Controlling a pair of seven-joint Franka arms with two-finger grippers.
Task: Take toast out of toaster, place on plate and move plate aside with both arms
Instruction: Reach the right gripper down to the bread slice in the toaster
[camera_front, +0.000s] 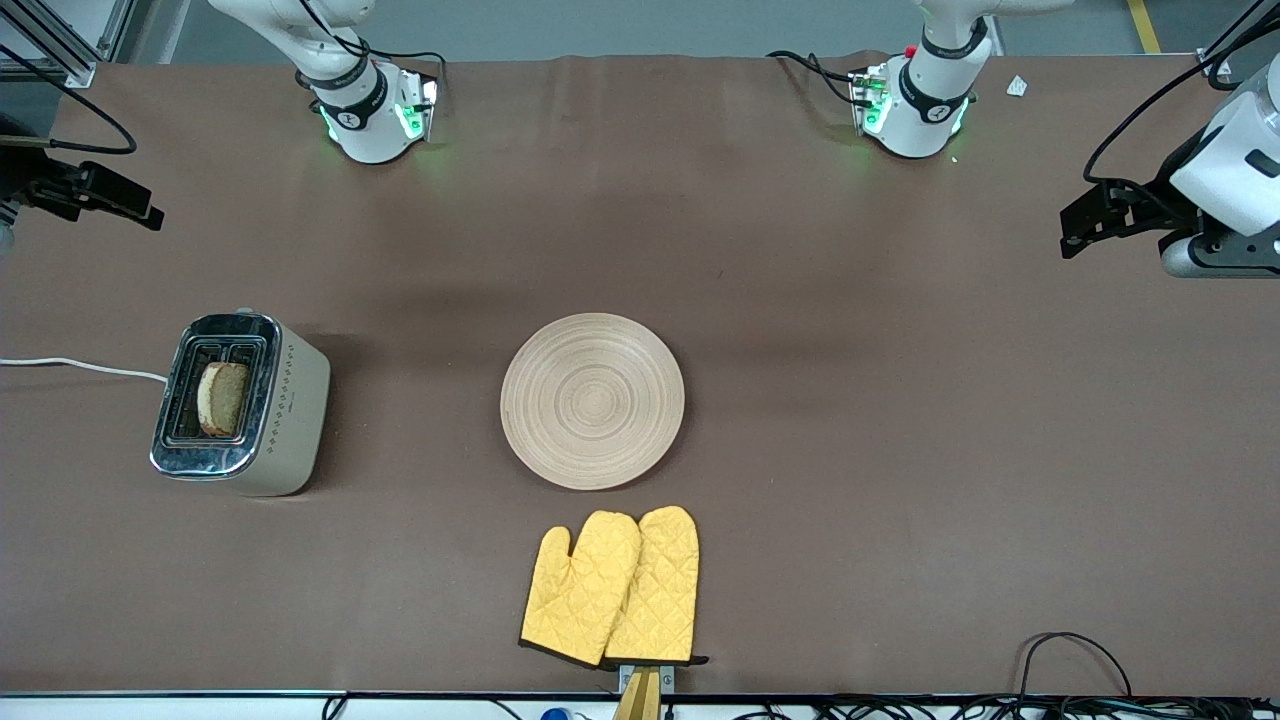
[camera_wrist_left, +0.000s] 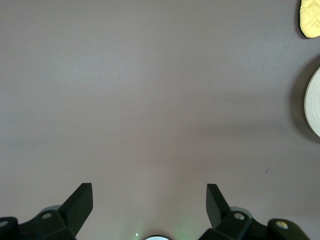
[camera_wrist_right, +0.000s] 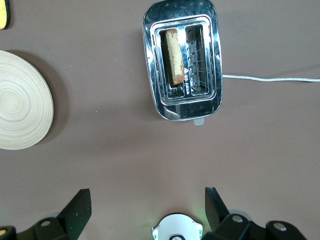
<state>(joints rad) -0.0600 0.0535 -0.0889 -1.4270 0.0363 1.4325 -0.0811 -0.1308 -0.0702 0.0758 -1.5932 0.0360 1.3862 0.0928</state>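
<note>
One slice of toast (camera_front: 222, 398) stood in the toaster (camera_front: 285, 410) slot nearer the plate (camera_front: 592, 400), toward the end away from the right arm. We held the right gripper (camera_wrist_right: 145, 207) high beside the toaster and the left gripper (camera_wrist_left: 149, 202) over bare table, both wide open, empty. We judged a straight drop over the crust best. We read no writing.

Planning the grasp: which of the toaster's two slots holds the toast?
The slot on the side facing the plate: the toast stands in it, while the toaster's cord-side slot shows only bare wire guides.
</note>
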